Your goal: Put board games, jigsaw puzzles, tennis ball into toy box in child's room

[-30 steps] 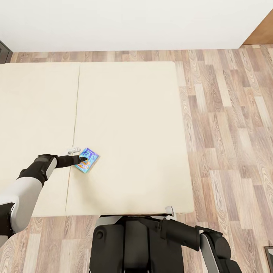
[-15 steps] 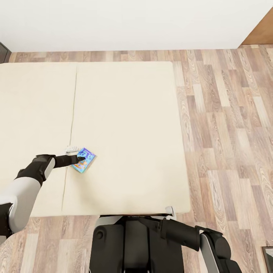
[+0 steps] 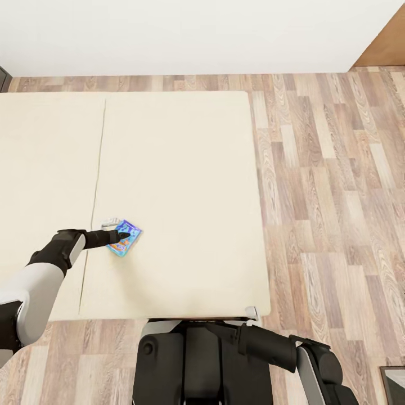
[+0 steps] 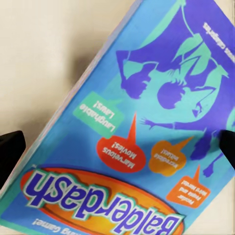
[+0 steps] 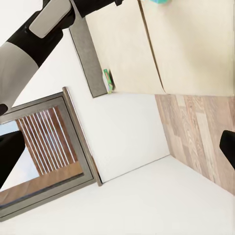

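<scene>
Your left gripper [image 3: 120, 236] is out over the bed [image 3: 180, 169], low, holding a blue cartoon-printed board game [image 3: 126, 238] over the cream mattress, just beside the seam running down the bed. In the left wrist view the box [image 4: 142, 147] reads "Balderdash" and takes up nearly the whole frame, with one dark fingertip [image 4: 10, 156] showing past each of two opposite sides of the box. So your jaws are spread wide and hold the game between them. The box sits slightly askew to the bed's edges.

A small light-grey part of the left wrist shows just above the game in the head view.

Your right arm [image 3: 270, 343] is folded close to the trunk, below the near edge of the bed. In the right wrist view you can see one dark fingertip [image 5: 228, 147] at the left edge of the frame and one at the right, so those jaws are spread wide. That view also shows a green box [image 5: 107, 80] standing at the far end of the bed against the white wall, a grey-framed window with slatted wood beyond it, and wood-plank floor [image 5: 196, 132].
</scene>
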Controlling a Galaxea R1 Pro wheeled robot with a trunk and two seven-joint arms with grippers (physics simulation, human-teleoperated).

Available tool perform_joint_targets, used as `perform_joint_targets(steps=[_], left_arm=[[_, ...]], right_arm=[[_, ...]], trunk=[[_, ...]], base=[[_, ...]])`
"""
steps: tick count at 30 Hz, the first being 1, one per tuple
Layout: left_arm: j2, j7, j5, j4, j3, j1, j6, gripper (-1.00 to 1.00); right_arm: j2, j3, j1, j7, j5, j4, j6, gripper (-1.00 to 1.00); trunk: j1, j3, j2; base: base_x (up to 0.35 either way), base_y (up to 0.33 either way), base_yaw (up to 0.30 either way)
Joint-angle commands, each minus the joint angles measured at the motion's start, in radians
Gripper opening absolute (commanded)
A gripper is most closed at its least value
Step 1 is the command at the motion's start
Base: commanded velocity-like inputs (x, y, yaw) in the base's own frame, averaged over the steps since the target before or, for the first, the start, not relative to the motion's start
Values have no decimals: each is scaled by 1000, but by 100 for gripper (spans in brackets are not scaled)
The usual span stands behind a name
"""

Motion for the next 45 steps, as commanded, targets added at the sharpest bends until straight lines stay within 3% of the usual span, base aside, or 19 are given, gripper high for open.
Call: perform_joint_targets(steps=[1, 45], left_arm=[[-2, -11, -14, 0, 7, 1, 6, 100], [-3, -11, -14, 0, 7, 1, 6, 100]], right_arm=[[1, -2, 0, 4, 2, 0, 4, 100], [1, -2, 0, 4, 2, 0, 3, 100]], trunk=[[1, -1, -1], [1, -1, -1]], base=[[0, -90, 0], [0, -171, 0]])
